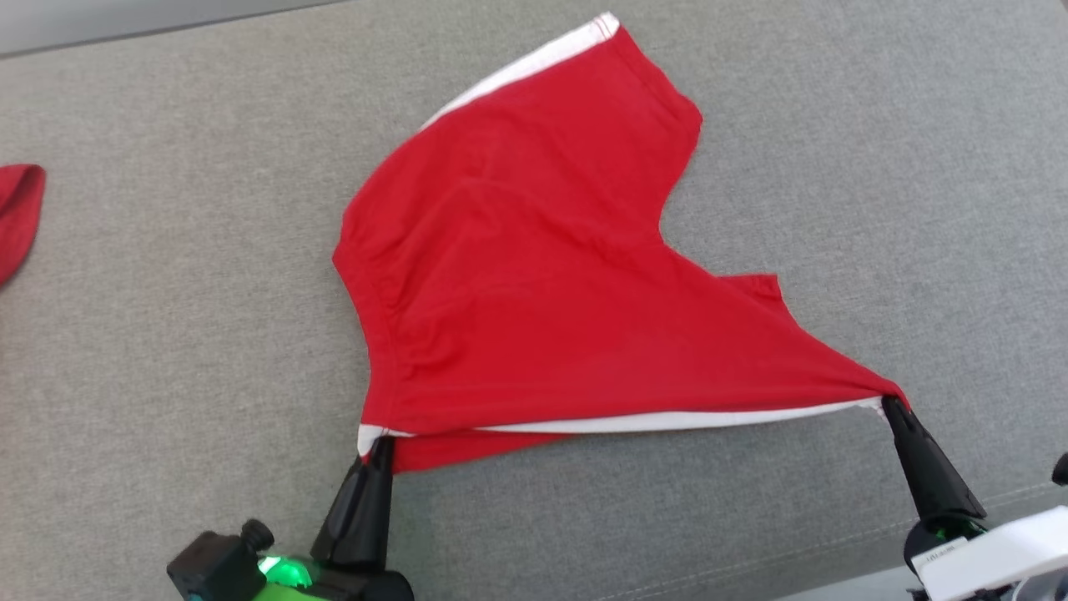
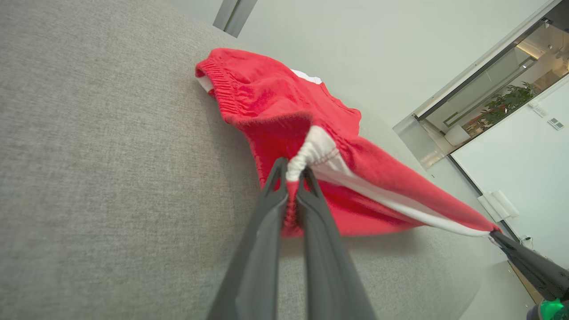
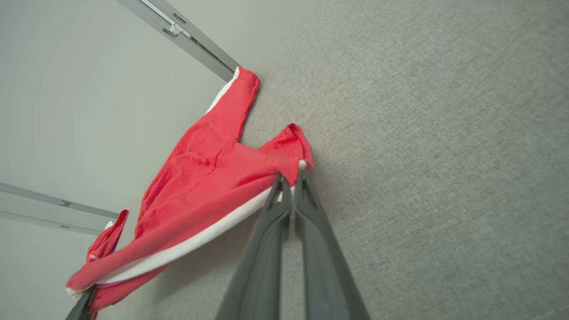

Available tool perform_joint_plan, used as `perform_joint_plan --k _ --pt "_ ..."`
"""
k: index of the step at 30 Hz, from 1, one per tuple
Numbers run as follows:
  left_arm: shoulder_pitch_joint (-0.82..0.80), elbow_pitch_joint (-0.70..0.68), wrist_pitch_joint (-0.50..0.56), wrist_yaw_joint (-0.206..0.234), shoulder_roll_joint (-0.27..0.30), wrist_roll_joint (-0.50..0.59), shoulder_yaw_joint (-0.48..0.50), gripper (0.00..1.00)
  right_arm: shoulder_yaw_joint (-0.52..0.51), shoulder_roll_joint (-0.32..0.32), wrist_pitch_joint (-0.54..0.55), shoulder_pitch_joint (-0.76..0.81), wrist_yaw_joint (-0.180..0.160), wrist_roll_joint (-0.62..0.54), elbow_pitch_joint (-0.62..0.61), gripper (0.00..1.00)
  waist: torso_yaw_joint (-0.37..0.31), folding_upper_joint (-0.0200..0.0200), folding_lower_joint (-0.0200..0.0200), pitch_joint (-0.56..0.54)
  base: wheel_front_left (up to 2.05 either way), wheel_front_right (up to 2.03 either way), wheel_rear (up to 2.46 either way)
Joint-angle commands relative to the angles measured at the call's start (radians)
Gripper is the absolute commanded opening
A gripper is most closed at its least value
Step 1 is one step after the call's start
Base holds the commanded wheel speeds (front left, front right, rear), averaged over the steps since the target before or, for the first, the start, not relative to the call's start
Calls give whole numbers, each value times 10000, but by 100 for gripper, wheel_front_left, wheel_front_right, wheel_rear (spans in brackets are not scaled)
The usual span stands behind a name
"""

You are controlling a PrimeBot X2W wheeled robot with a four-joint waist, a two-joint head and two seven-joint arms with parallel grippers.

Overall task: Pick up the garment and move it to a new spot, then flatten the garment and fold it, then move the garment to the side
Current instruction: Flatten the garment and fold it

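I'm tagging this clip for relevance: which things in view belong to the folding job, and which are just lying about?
Belong to the job:
- red shorts
- left hand, shut on one end of their white stripe
- right hand, shut on the other end
- grey fabric surface

Just lying about:
- another red cloth at the left
- potted plant behind glass

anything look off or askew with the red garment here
The red garment lies skewed, not flat: its white-striped near edge is pulled taut between both shut jaws, one leg angled away. Nothing looks damaged.
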Motion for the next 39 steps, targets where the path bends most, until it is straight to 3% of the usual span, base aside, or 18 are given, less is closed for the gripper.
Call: perform_joint_plan --k 1,5,11,15,26,33,39 --pt "293 -172 -35 8 -24 60 16 0 -204 43 181 328 -18 14 -374 0 478 -1 1 -636 0 0 0" --pt "488 -507 -32 6 -83 -50 -404 0 -737 348 879 404 -16 -243 -1079 0 534 -1 1 -482 0 0 0" --pt "-844 -352 -27 6 111 -562 -1059 0 -1072 754 2183 -1564 -10 -1168 -965 0 895 -1 1 273 0 0 0" --pt "-2253 -69 -13 6 169 -978 -1213 0 -1471 930 3339 -3317 -8 -1871 -490 0 1394 -1 1 943 0 0 0" --pt "-5389 1292 -25 6 -423 -1467 -1528 0 -2157 1134 5895 -8060 -8 -3876 1469 0 2475 -1 1 2388 0 0 0" --pt "-6108 1677 -29 5 -884 -1216 -1063 0 -2224 1086 6285 -9963 -8 -5090 2764 0 2909 -1 1 2820 0 0 0" --pt "-6157 1830 -31 5 -1058 -1224 -1177 0 -2232 1018 6053 -10413 -8 -5606 3473 0 3098 -1 1 2847 0 0 0"
